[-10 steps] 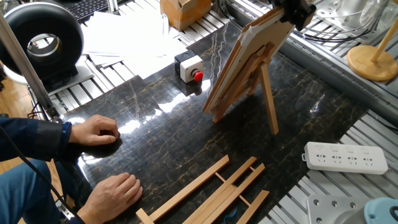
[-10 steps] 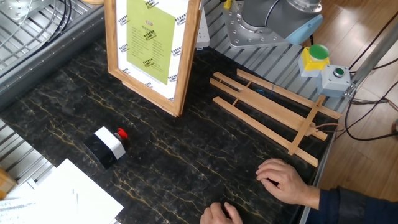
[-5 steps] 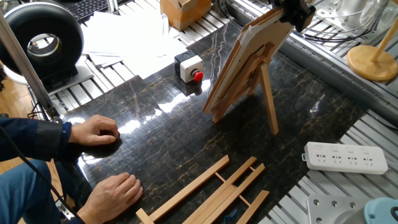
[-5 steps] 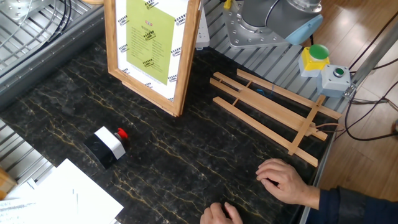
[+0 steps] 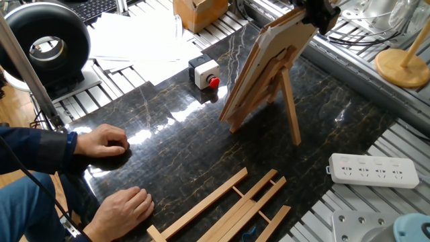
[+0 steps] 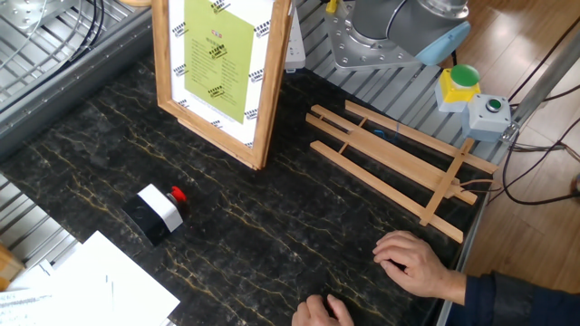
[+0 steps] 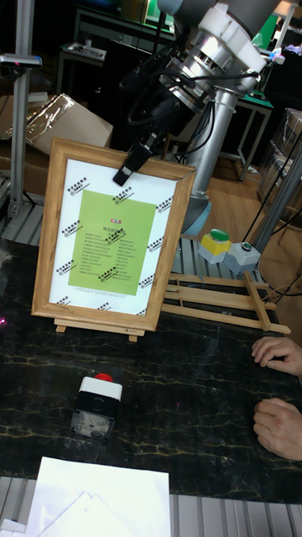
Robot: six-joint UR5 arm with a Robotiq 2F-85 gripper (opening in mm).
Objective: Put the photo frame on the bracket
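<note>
The photo frame [image 5: 269, 60] stands tilted back on the bracket [image 5: 291, 107], whose rear prop leg rests on the dark table. From the front, the photo frame [image 7: 113, 235] shows its yellow-green picture and white mat, with its bottom edge on the bracket ledge [image 7: 92, 325]. The gripper [image 7: 134, 164] is shut on the frame's top rail: one black finger lies over the front and the other is hidden behind. Seen from the rear side, the gripper [image 5: 316, 15] sits at the frame's top corner. In the other fixed view the photo frame [image 6: 217, 54] shows and the gripper is out of picture.
A flat easel of long slats [image 5: 228, 208] lies at the table's front. A red-button box [image 5: 205, 72] sits left of the frame. A person's hands [image 5: 104, 142] rest on the table edge. White papers [image 5: 141, 40] and a power strip [image 5: 373, 170] lie around.
</note>
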